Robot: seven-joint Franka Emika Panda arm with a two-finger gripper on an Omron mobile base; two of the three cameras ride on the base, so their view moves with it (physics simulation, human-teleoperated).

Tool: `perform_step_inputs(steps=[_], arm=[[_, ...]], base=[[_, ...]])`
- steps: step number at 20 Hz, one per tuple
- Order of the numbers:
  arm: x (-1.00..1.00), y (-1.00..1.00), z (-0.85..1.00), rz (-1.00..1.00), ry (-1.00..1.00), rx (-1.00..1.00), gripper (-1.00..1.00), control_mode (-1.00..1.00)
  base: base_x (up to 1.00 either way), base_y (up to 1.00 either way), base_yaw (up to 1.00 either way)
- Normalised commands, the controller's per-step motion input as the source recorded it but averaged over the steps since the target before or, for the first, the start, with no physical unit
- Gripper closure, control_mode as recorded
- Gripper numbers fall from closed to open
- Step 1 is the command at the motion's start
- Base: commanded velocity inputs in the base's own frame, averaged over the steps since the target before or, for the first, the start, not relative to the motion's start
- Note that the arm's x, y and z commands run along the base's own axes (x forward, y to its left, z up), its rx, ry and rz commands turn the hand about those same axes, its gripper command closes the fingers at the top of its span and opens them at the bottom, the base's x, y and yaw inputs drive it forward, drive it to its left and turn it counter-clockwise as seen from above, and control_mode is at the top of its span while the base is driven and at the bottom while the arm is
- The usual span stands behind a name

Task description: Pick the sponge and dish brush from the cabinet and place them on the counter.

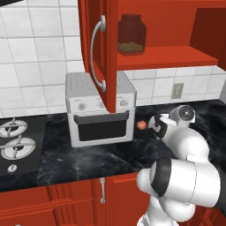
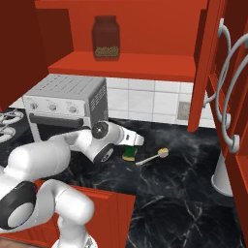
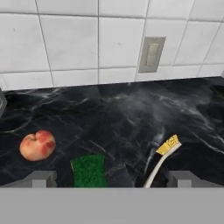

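A green sponge (image 3: 89,170) and a dish brush (image 3: 162,155) with a white handle and yellow bristles lie on the black marble counter (image 3: 122,113). In the hand view both sit low between my fingertips. My gripper (image 3: 113,178) is open, holds nothing, and hovers just over them. From the right base view the sponge (image 2: 129,154) lies under my gripper (image 2: 137,141), and the brush (image 2: 152,157) stretches to its right. The red wall cabinet (image 1: 99,48) stands open above, its inner shelf (image 2: 126,65) bearing a jar.
A peach (image 3: 37,145) lies left of the sponge. A silver toaster oven (image 1: 99,110) stands on the counter under the open door, and the stovetop (image 1: 17,141) is at far left. A dark jar (image 2: 105,38) stands on the shelf. A wall outlet (image 3: 151,54) is behind.
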Motion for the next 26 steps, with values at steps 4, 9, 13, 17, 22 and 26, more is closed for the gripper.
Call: perform_step_inputs(steps=[4, 9, 13, 17, 22, 26], arm=[[-0.13, -0.01, 0.24, 0.00, 0.03, 0.06, -1.00, -1.00], [-0.13, 0.00, 0.31, 0.00, 0.05, 0.02, -1.00, -1.00], [-0.18, 0.04, 0.21, 0.00, 0.02, 0.00, -1.00, -1.00], [-0.25, 0.05, 0.21, -0.01, 0.00, 0.00, -1.00, -1.00], [-0.30, 0.08, 0.20, 0.00, 0.00, 0.00, -1.00, -1.00], [-0.30, 0.20, 0.19, 0.00, -0.01, 0.00, -1.00, -1.00]], base=[[0.00, 0.00, 0.00], [0.00, 0.00, 0.00], [0.00, 0.00, 0.00], [0.00, 0.00, 0.00], [0.00, 0.00, 0.00], [0.00, 0.00, 0.00]])
